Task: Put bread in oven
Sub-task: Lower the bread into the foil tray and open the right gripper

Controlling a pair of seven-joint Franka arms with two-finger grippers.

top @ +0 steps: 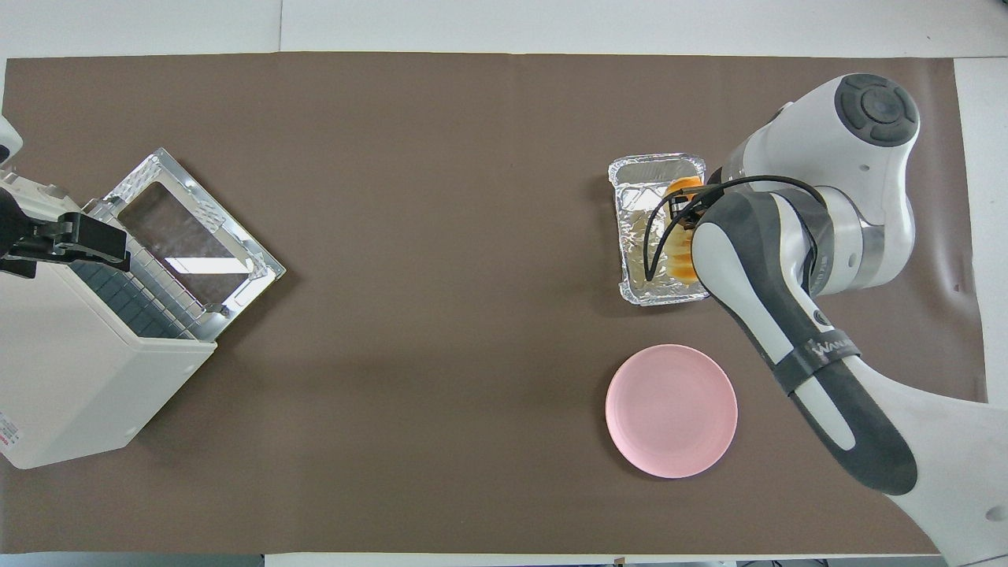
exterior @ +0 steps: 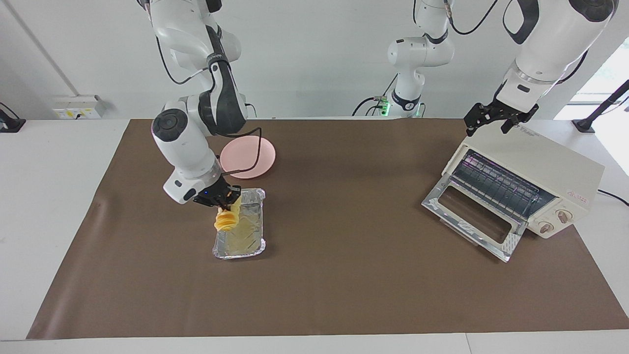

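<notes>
I see a crinkled, shiny foil tray (exterior: pixel 239 244), a smooth matt pink plate (exterior: pixel 253 160) and a matt brown cloth-like mat (exterior: pixel 344 285). My oven (exterior: pixel 550 169) looks cream enamelled, its door (exterior: pixel 471 216) bright metal framing glass. The bread (exterior: pixel 227 221) is ridged and golden.

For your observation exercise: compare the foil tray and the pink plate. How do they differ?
The foil tray is rectangular, crinkled and silver; the pink plate is round and smooth. The tray has upright walls; the plate is shallow. The right gripper holds the bread over the tray; the plate is bare. Both lie on the brown mat.
</notes>
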